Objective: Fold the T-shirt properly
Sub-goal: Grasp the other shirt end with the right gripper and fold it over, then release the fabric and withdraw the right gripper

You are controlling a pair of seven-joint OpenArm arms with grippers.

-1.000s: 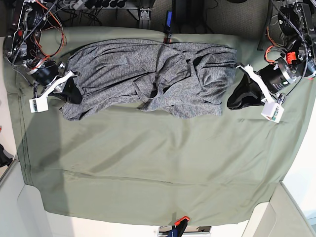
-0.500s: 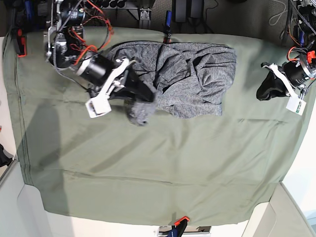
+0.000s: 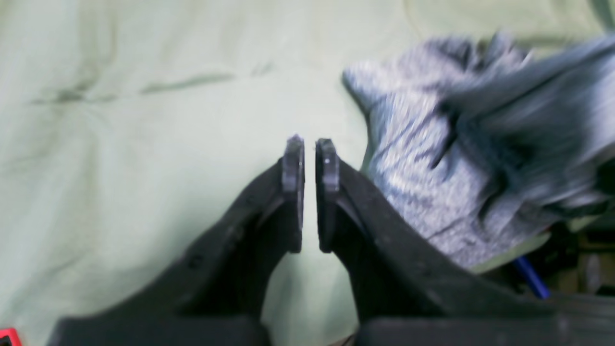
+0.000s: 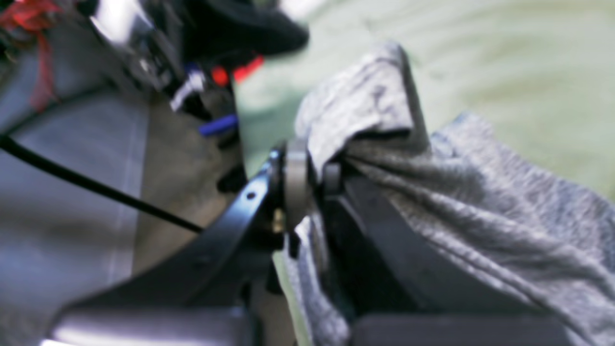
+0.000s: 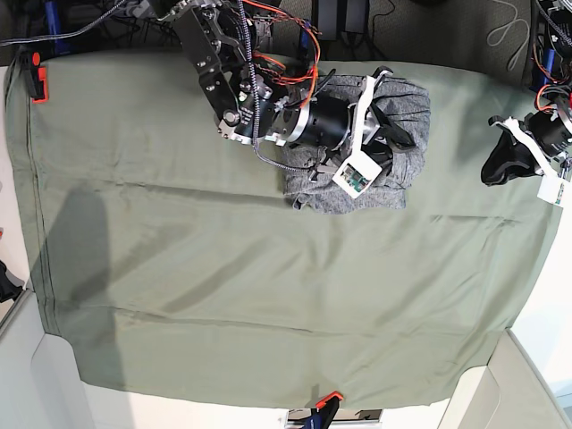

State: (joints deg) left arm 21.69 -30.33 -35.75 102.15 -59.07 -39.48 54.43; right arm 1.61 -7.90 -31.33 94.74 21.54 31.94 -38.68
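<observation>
The heather-grey T-shirt lies bunched in a compact pile at the back right of the olive-green table cloth. My right gripper reaches across over the pile and is shut on a fold of the shirt. In the right wrist view the grey fabric is pinched in my right gripper and drapes off to the right. My left gripper is apart from the shirt, near the cloth's right edge. In the left wrist view my left gripper is shut and empty over bare cloth, with the blurred shirt to its right.
A red clamp holds the cloth at the back left corner. An orange clamp holds the front edge. Cables and hardware line the back edge. White table rims show at the front corners.
My right arm has swept from the left to the right, carrying the shirt's left part over onto its right part. My left gripper has drawn slightly back to the right edge.
</observation>
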